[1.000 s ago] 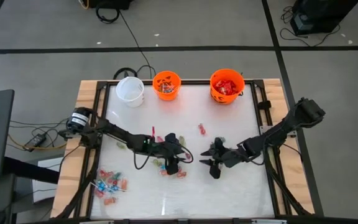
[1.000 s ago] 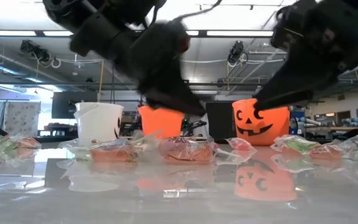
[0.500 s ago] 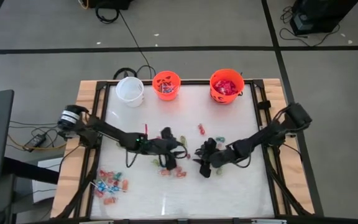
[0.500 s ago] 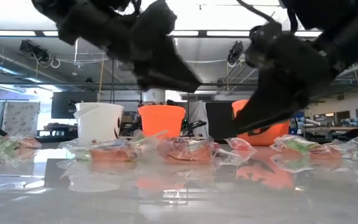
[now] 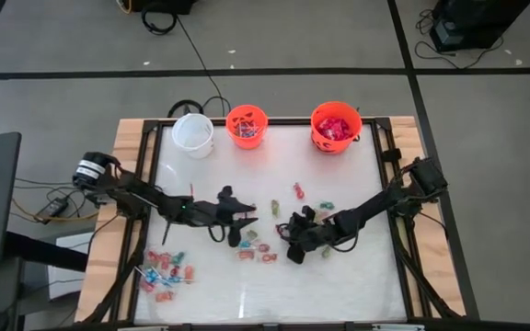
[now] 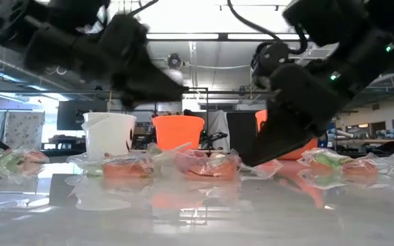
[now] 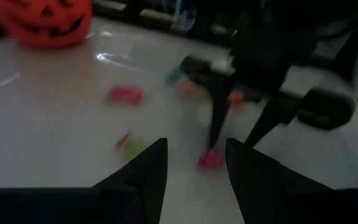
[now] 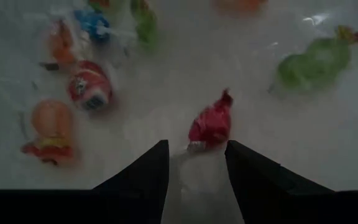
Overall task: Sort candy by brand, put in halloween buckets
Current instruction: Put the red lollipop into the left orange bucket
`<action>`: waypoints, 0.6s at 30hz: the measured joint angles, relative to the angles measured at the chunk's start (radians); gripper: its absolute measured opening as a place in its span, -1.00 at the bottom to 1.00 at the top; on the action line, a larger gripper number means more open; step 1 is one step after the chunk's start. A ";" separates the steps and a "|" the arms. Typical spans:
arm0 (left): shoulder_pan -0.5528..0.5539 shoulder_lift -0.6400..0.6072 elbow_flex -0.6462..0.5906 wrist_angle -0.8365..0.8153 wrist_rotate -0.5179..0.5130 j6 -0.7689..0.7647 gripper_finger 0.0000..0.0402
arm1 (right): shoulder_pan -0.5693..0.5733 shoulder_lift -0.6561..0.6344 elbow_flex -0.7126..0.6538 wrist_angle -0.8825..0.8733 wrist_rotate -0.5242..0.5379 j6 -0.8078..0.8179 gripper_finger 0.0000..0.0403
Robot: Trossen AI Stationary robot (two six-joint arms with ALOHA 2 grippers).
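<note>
Loose wrapped candy lies mid-table point(image 5: 256, 250) and in a cluster near the front left point(image 5: 164, 269). Three halloween buckets stand along the far edge: white point(image 5: 192, 133), small orange point(image 5: 247, 126), larger orange point(image 5: 336, 126). My right gripper point(image 8: 195, 148) is open and low over the table. A small red-wrapped candy point(image 8: 210, 124) lies just ahead of its fingertips, its near end reaching between them. My left gripper point(image 7: 194, 149) is open, holds nothing and points nearly level across the table at the right gripper point(image 7: 235, 118). The same red candy point(image 7: 210, 159) shows there under the right gripper's fingers.
A green-wrapped candy point(image 8: 316, 62) and several orange, red and blue pieces point(image 8: 89, 87) lie near the right gripper. More pieces point(image 5: 298, 191) lie toward the far side. The two grippers stand close together mid-table point(image 5: 265, 234). Bare table surface lies front right point(image 5: 357, 285).
My left gripper has drawn back toward the table's left edge and tipped up to nearly level. My right gripper has moved toward the table's left edge and sunk closer to the table, over the mid-table candy. Both have stayed open.
</note>
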 joint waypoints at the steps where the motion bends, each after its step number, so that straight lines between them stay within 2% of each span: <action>1: -0.001 0.005 -0.005 0.022 -0.003 -0.003 -0.16 | 0.000 -0.009 -0.012 -0.008 0.001 0.001 -0.15; 9: -0.017 -0.043 -0.056 0.064 -0.050 0.005 -0.16 | 0.002 -0.048 -0.031 0.025 0.025 -0.014 -0.15; 18: -0.023 -0.051 -0.036 0.083 -0.042 0.030 -0.16 | 0.007 -0.075 -0.060 0.044 0.030 -0.017 -0.15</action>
